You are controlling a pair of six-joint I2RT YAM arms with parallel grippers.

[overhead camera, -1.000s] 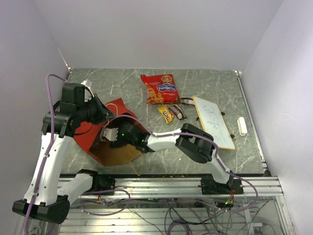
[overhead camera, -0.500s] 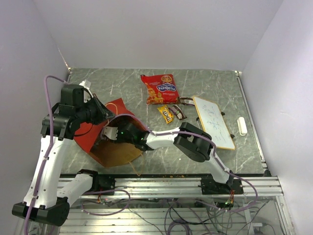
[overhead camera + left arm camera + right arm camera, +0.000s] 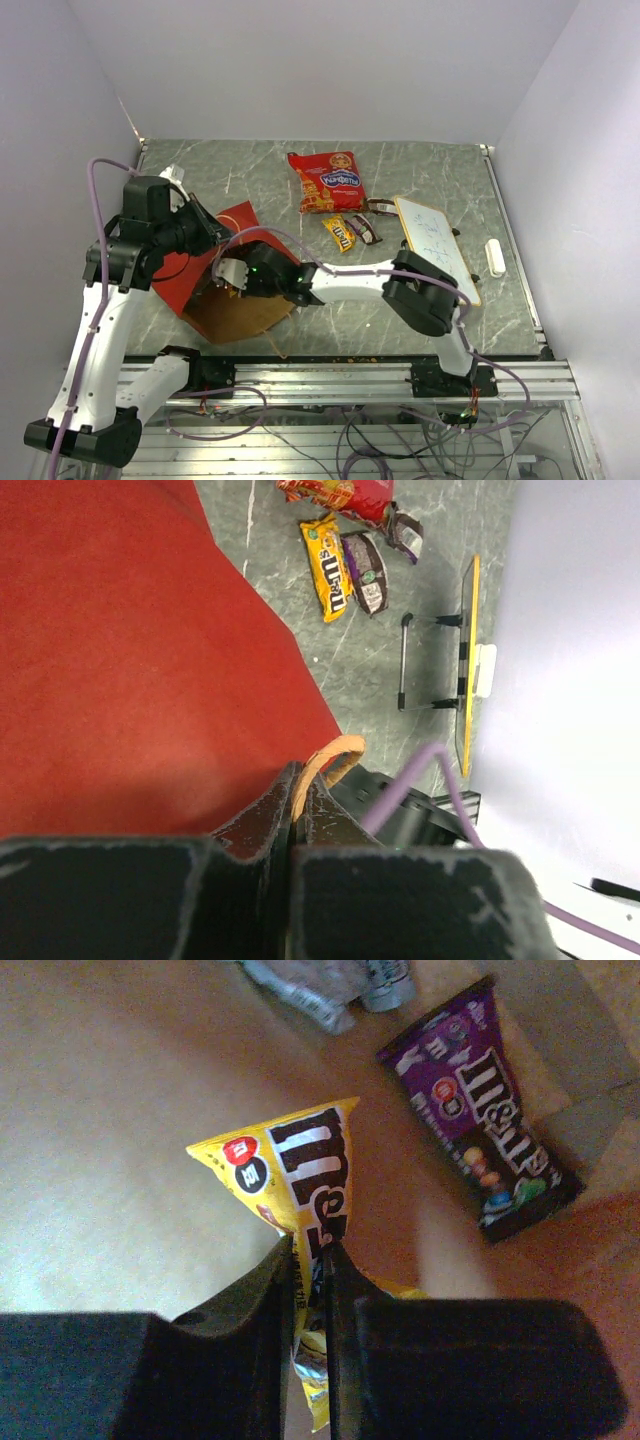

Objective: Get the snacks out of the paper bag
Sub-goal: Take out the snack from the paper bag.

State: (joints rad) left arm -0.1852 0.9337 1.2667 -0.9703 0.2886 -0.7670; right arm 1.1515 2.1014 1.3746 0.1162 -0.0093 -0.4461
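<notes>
**Top view**
- bag: paper bag (image 3: 245,318) lies at L side of surface (image 3: 430,165), red outside, brown inside showing
- L arm: left fingers (image 3: 213,236) at bag's upper edge
- R arm: right fingers (image 3: 226,274) reach into bag's mouth
- out on surface: red packet (image 3: 327,182) far middle; second yellow packet (image 3: 339,232) and dark wrapper (image 3: 364,229) side by side nearer; white board (image 3: 436,248) to the R

**L wrist view**
- grip: left fingers (image 3: 285,805) clenched on tan string handle (image 3: 335,755), next to red bag wall
- behind: second yellow packet, dark wrapper, board seen edge-on

**R wrist view**
- grip: right fingers (image 3: 290,1265) grasping yellow packet (image 3: 300,1185) around its middle, over brown inside of bag
- also in bag: purple packet (image 3: 490,1140) to the R, apart from held one; silvery wrapper (image 3: 320,985) at top edge
</notes>
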